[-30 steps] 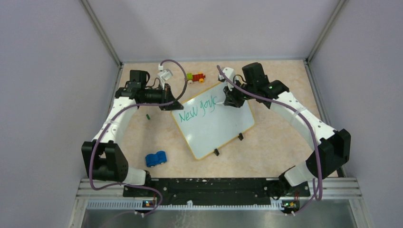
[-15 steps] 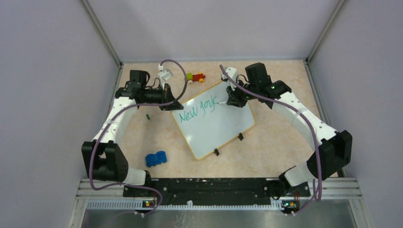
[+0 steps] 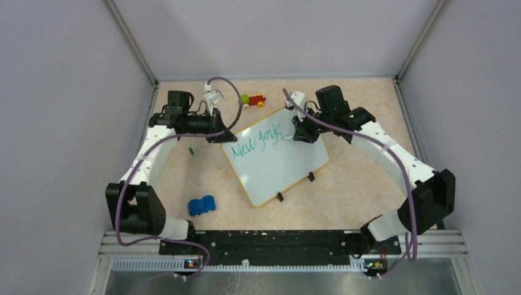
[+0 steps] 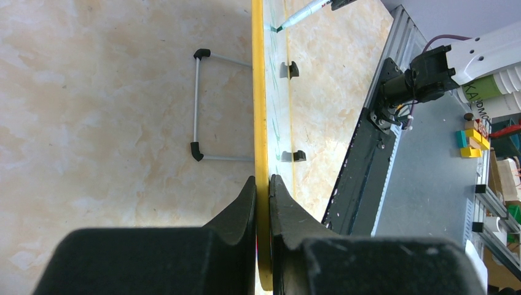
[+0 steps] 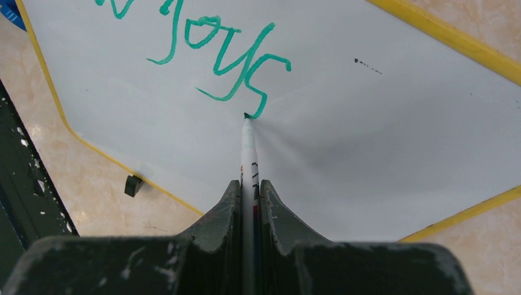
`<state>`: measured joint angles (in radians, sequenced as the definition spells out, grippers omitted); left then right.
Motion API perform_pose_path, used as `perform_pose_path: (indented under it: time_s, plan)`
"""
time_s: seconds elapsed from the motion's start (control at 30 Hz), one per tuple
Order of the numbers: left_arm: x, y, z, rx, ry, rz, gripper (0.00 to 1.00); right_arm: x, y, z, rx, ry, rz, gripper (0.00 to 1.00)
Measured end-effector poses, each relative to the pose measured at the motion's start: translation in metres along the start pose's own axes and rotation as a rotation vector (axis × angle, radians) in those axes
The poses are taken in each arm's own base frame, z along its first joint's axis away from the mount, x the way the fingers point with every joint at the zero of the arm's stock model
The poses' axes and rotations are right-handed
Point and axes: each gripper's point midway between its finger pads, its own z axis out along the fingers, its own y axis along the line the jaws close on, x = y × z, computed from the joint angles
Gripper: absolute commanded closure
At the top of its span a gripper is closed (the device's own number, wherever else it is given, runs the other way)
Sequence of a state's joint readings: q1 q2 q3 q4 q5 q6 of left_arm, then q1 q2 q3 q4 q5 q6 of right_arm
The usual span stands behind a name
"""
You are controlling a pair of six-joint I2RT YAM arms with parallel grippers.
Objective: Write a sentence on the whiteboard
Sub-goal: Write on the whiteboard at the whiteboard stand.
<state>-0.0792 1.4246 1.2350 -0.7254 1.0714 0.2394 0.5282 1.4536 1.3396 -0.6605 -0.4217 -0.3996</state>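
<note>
The whiteboard (image 3: 279, 163) lies tilted on the table, white with a yellow rim. Green words "New joys" (image 3: 258, 142) run along its far edge. My left gripper (image 3: 222, 136) is shut on the board's left corner; the left wrist view shows the yellow rim (image 4: 258, 92) edge-on between the jaws (image 4: 262, 184). My right gripper (image 3: 297, 133) is shut on a white marker (image 5: 249, 147). Its green tip (image 5: 247, 115) touches the board at the end of the "s" in "joys" (image 5: 215, 43). The marker also shows in the left wrist view (image 4: 301, 13).
A blue toy car (image 3: 201, 204) lies near the left arm. A small red, yellow and green toy (image 3: 253, 99) sits behind the board. A tiny green cap (image 3: 191, 150) lies left of the board. Black clips (image 3: 311, 177) stick out from the board's near edge.
My right gripper has shifted slightly along the board while the marker finishes the "s" of "joys". The left gripper and the board have not moved.
</note>
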Motion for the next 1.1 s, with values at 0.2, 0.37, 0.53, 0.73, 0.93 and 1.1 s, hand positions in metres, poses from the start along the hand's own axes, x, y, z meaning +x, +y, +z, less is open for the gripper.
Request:
perform_pose_path:
  time_s: [0.2, 0.37, 0.53, 0.73, 0.93, 1.1]
  plan:
    - [0.0, -0.001, 0.0, 0.003, -0.001, 0.0, 1.0, -0.004, 0.013, 0.004, -0.027, 0.0, -0.021, 1.0]
    - [0.0, -0.002, 0.0, 0.01, -0.002, -0.001, 1.0, -0.005, 0.021, 0.006, -0.048, 0.001, -0.031, 1.0]
    - [0.0, -0.002, 0.0, 0.011, -0.002, -0.001, 1.0, -0.002, 0.027, 0.004, -0.081, 0.009, -0.017, 1.0]
    - [0.0, -0.002, 0.0, 0.012, -0.002, -0.001, 1.0, -0.001, 0.01, -0.012, -0.058, -0.019, 0.025, 1.0]
    - [0.0, -0.002, 0.0, 0.012, -0.002, -0.001, 1.0, -0.005, -0.012, -0.024, 0.0, -0.05, 0.053, 1.0]
    - [0.0, -0.002, 0.0, 0.012, -0.003, 0.0, 1.0, -0.01, -0.016, -0.025, 0.012, -0.069, 0.053, 1.0]
